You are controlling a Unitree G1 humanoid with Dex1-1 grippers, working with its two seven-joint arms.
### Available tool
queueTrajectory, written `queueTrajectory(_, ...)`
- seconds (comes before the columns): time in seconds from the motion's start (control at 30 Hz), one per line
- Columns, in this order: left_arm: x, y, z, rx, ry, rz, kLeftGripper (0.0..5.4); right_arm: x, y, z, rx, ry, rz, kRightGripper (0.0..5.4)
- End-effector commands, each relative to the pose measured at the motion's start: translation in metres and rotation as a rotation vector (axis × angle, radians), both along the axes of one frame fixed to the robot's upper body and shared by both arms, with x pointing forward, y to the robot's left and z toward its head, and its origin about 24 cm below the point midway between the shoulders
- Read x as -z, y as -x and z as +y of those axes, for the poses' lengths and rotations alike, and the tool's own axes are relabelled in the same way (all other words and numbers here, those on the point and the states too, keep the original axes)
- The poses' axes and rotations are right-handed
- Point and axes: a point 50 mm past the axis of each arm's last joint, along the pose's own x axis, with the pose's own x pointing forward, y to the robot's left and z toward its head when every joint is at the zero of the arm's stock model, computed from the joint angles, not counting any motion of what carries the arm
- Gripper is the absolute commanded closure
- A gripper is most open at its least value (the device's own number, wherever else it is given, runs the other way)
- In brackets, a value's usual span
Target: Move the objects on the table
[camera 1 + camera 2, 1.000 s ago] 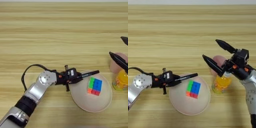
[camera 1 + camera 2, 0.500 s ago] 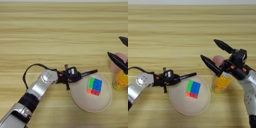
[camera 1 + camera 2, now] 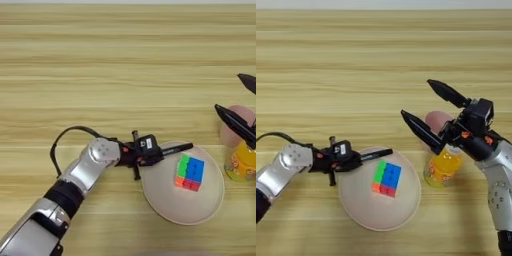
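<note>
Left eye view: a pale round plate [image 3: 182,212] is seen on the table [image 3: 125,65], low and right of centre. One cube [image 3: 189,172] lies in it, toward the upper middle; the rest of the plate is bare. The left gripper [image 3: 172,150] is laid level along the plate's upper left rim, and a slim black tip, seemingly the marker [image 3: 181,147], reaches over the rim, short of the cube. Whether the fingers are pressed on it cannot be told. At the right edge, the bottle [image 3: 241,162] is cut off by the frame, with a pink cup [image 3: 235,131] just behind it. The whole upper half of the table is open, as is the lower left beyond the arm.

Right eye view: the bottle [image 3: 442,166] is shown whole, upright, just right of the plate [image 3: 381,212], not touching it. The cup [image 3: 437,121] stands behind it; its inside is not seen. The right gripper [image 3: 437,120] is held above both, fingers [image 3: 448,94] spread wide, one over the cup, the other slanting up and left over bare table. Nothing is pinched. Room is tight between plate and bottle; the table's far side is free.
</note>
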Motion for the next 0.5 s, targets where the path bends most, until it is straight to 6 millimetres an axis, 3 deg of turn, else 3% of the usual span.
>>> queueTrajectory(0.03,-0.0006,-0.0067,0.0009,0.016,-0.056,-0.029,4.32,-0.0034,0.0006,0.0012,-0.014,0.000,-0.005,0.00)
queueTrajectory(0.37,-0.0026,-0.0113,0.0036,0.035,-0.080,-0.066,4.32,-0.0031,-0.0002,0.0022,-0.012,0.001,-0.003,0.00)
queueTrajectory(0.5,-0.0046,-0.0122,0.0040,0.039,-0.077,-0.077,3.80,-0.0032,-0.0007,0.0022,-0.012,-0.001,-0.003,0.00)
